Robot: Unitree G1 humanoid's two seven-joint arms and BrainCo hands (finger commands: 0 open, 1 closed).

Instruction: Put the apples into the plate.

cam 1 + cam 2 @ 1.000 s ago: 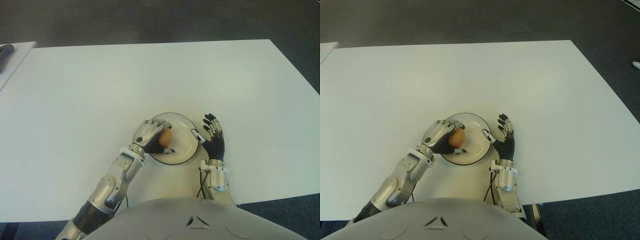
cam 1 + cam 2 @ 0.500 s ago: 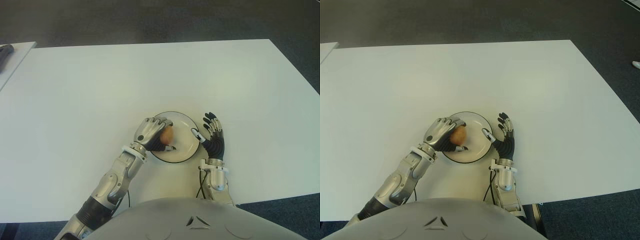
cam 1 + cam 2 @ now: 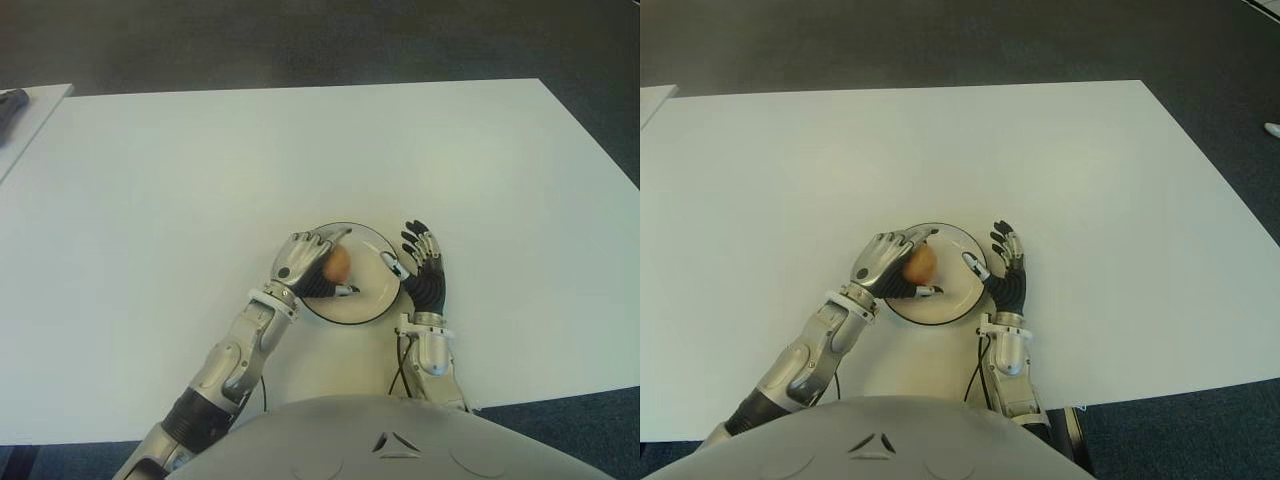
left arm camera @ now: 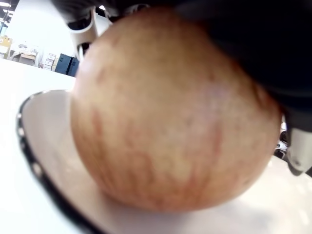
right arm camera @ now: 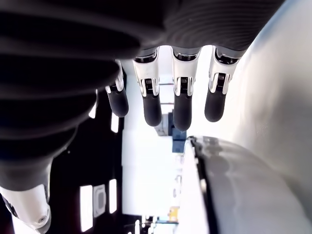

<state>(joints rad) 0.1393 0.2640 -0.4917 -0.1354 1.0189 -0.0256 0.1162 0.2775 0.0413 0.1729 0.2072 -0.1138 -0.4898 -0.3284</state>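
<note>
One reddish-yellow apple [image 3: 335,264] sits on the white plate [image 3: 372,302] with a dark rim, near the table's front edge. In the left wrist view the apple [image 4: 170,112] fills the picture and rests on the plate [image 4: 44,146]. My left hand [image 3: 347,262] arches over the apple from the left. Its fingers are stretched out above the apple and the thumb lies at the apple's near side, so the hand is open. My right hand [image 3: 415,262] shows open just right of the plate, fingers spread, thumb at the rim. I see no other apple.
The white table [image 3: 300,160] stretches far ahead and to both sides. A second white surface with a dark object [image 3: 10,100] shows at the far left. Dark floor lies beyond the table edges.
The left hand's fingers have uncurled from around the apple and now stretch above it. The hand and apple shifted slightly farther onto the plate. The right hand barely moved.
</note>
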